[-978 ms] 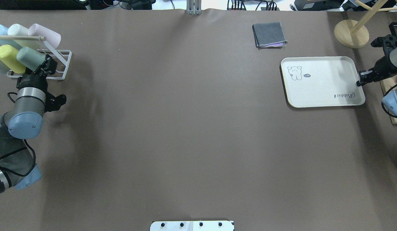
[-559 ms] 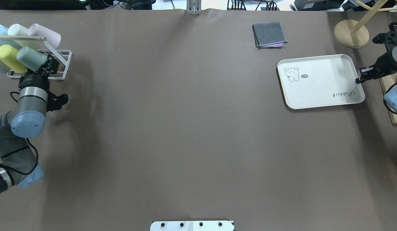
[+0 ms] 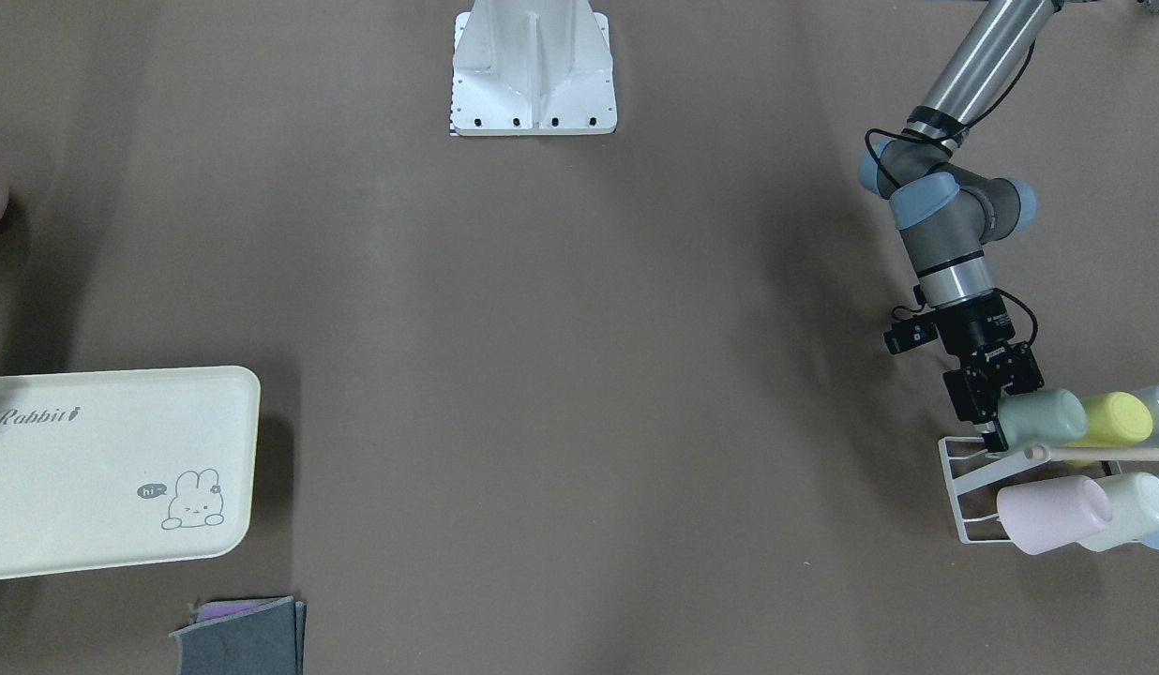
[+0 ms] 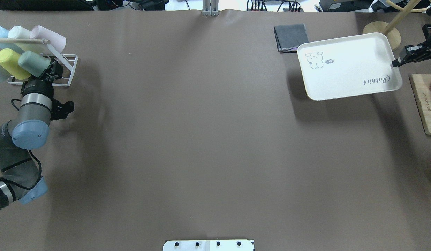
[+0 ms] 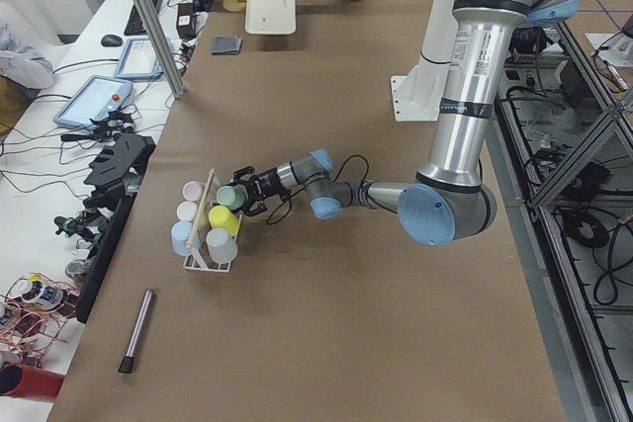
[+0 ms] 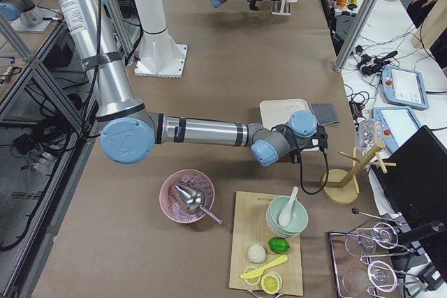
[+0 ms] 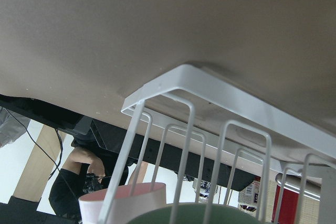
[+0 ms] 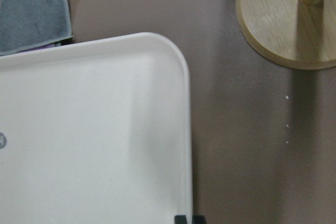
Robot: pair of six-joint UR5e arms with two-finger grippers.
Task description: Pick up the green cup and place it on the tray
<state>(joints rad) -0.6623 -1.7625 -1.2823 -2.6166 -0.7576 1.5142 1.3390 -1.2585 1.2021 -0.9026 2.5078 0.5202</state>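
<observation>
Green cup (image 4: 34,63): stands upside down on the wire rack (image 7: 226,90) at the worktop's far left corner, beside the yellow cup (image 4: 8,61) and below the wooden dowel (image 4: 20,40); not yet on the tray.
Left gripper (image 3: 997,427): set at the cup's near side, one finger showing under the cup wall; whether it has closed on the cup cannot be told.
Step in hand: lifting and moving the tray with the right gripper, while the left stays at the cup. A sound grasp probably pinches the wall near the rim, then draws the cup out along its own axis, so that neither the rack nor the neighbouring cup is dragged.
Left arm: low and nearly level, forearm and wrist in line, pointing into the rack.
Tray (image 4: 348,69): at the far right, well apart from the cup; its offset shadow suggests it is held off the worktop, over a corner of the grey cloth (image 4: 288,35).
Right gripper (image 4: 397,63): pinched closed on the tray's right rim.
Right arm: stretched low across the worktop, gripper pointing nearly straight down.
Caution: the tray should stay level to receive the cup.
</observation>
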